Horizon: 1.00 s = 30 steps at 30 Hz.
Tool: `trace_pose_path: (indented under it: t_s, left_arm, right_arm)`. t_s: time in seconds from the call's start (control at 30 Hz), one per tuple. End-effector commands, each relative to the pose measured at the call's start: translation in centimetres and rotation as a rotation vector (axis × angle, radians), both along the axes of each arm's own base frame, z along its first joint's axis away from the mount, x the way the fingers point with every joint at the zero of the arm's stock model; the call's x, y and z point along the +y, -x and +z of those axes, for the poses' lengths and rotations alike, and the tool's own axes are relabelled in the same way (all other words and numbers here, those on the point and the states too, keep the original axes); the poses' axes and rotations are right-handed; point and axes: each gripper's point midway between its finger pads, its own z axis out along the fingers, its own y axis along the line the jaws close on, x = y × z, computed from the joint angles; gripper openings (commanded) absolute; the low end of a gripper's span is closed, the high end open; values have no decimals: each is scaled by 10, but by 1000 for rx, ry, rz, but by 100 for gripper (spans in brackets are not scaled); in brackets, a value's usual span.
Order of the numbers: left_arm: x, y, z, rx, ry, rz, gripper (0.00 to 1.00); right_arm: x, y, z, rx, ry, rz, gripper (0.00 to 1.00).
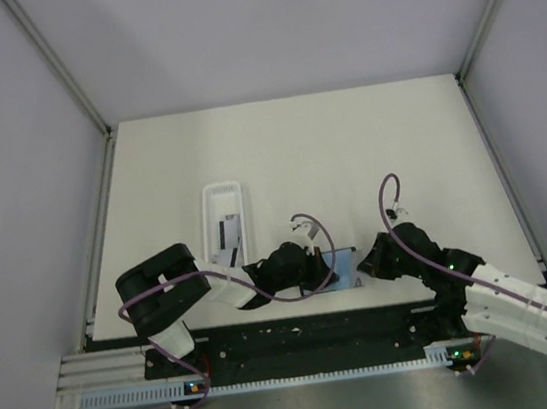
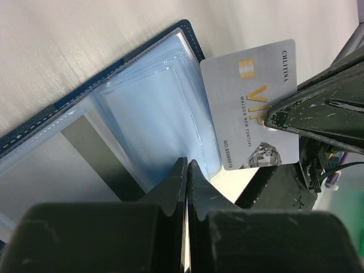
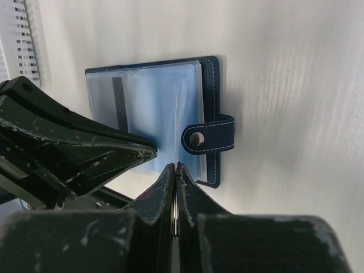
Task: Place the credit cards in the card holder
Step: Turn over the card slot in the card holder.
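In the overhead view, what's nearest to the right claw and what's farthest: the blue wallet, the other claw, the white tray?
From the right gripper, gripping a credit card:
1. The card holder, just left of its fingertips.
2. The left gripper, on the holder's left side.
3. The white tray, far left, farther back.

Card holder (image 3: 165, 96) — glossy plastic sleeves; credit card (image 2: 244, 108) — matt.

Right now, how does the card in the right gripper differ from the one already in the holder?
The gripped card is pinched by the right gripper, outside the card holder at its edge; the sleeved card lies inside a clear pocket. The gripped card shows its printed VIP face; the sleeved card shows a dark stripe. Both look grey.
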Motion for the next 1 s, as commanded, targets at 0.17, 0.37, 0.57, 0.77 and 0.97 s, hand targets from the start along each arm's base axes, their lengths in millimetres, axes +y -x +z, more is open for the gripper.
trace_pose_path:
  t_s: [0.17, 0.37, 0.57, 0.77, 0.97]
  left_arm:
    - [17, 9, -23, 38, -65, -3, 0]
    - [16, 9, -22, 39, -61, -7, 0]
    - [16, 10, -23, 42, -61, -9, 0]
    - [16, 9, -21, 42, -58, -8, 0]
    - [16, 10, -21, 43, -57, -7, 0]
  right_arm:
    - [23, -12, 13, -20, -161, -30, 0]
    - [18, -10, 5, 3, -131, -47, 0]
    - [10, -10, -3, 17, -102, -80, 0]
    - [6, -9, -7, 28, -74, -85, 0]
    - [6, -6, -14, 52, -51, -77, 0]
